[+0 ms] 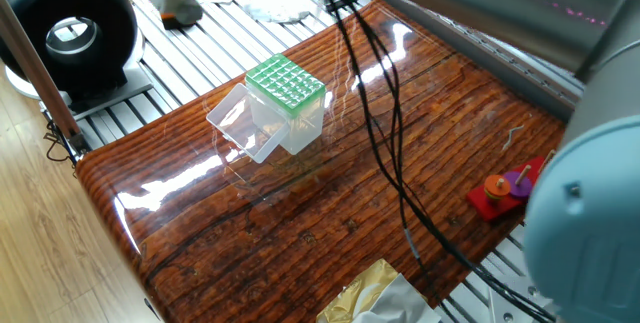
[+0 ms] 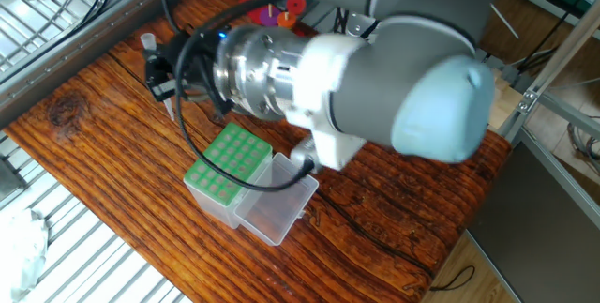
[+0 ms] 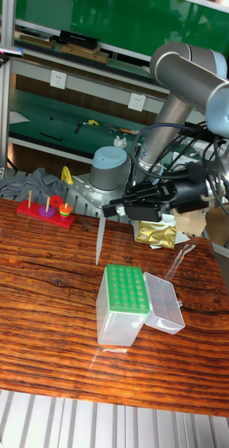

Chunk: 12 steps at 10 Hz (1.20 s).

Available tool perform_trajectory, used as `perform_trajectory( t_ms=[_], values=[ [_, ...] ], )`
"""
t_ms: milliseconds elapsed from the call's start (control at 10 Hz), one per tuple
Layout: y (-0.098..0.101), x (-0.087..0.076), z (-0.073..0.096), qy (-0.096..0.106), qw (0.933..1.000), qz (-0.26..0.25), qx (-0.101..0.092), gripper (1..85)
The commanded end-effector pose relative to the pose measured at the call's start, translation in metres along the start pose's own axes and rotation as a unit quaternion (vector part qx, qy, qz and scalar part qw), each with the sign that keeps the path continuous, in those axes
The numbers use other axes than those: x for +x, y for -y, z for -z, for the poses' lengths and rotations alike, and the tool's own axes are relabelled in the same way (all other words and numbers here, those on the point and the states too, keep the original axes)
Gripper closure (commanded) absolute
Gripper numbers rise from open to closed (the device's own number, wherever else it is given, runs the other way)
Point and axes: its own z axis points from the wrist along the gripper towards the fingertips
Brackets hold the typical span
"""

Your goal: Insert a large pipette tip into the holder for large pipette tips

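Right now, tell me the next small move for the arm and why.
Probably shift the end effector sideways until the tip hangs over the holder's green grid, then lower. In the tall view the tip hangs point down, above the table and just beside the holder's top rather than over a hole. The lid is open, so the holes are reachable.

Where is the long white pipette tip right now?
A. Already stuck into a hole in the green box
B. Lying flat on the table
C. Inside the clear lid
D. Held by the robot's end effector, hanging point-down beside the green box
D. The end effector holds the large pipette tip by its top, hanging point-down in the air left of the holder for large pipette tips, not in any hole.
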Motion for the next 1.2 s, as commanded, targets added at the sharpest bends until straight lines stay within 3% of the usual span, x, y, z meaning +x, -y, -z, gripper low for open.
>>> perform_trajectory(
  t_ms=[0,300,500,1100],
  values=[
    [-0.004,-0.007,0.011,-0.012,0.9999,-0.006,-0.005,84.7],
    [-0.010,-0.023,0.026,-0.023,0.9994,-0.022,-0.010,84.7],
    [-0.011,-0.031,0.027,-0.021,0.9994,-0.026,-0.012,84.7],
    [-0.014,-0.040,0.039,-0.027,0.9991,-0.028,-0.016,84.7]
  ],
)
